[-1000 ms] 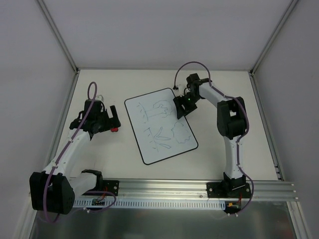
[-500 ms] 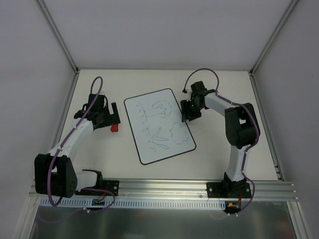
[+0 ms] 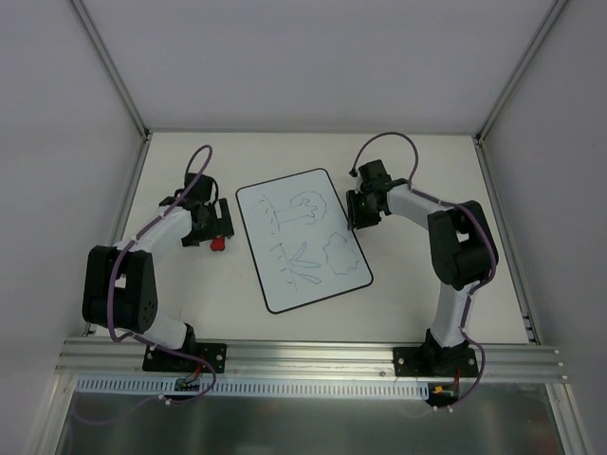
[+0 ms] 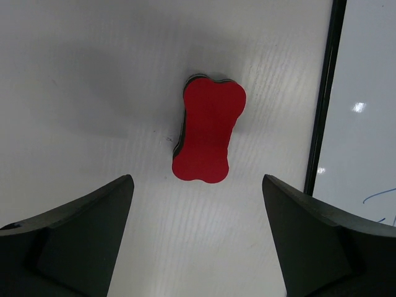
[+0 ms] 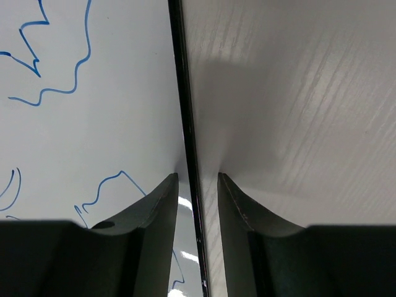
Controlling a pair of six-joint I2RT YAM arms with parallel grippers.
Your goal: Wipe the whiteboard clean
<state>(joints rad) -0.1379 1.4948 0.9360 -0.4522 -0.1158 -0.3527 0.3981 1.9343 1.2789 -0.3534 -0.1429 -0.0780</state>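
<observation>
With the whiteboard (image 3: 303,239) flat at mid counter (image 3: 427,171), the right gripper (image 5: 197,176) holds its jaws narrowly parted astride the board's right edge, likely to steady it, while the left gripper (image 4: 198,179) spreads its jaws wide over the red eraser (image 4: 208,131) for pickup.

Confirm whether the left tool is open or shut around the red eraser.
Open. In the left wrist view, the left tool has its fingers wide apart, one on each side of the red eraser, with clear gaps on both sides.

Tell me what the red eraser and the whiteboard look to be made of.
Eraser: matte red top, likely foam or plastic, over a dark layer, perhaps felt, showing at its edge. Whiteboard: glossy white surface, catching light glints, with a thin black rim, probably plastic.
</observation>
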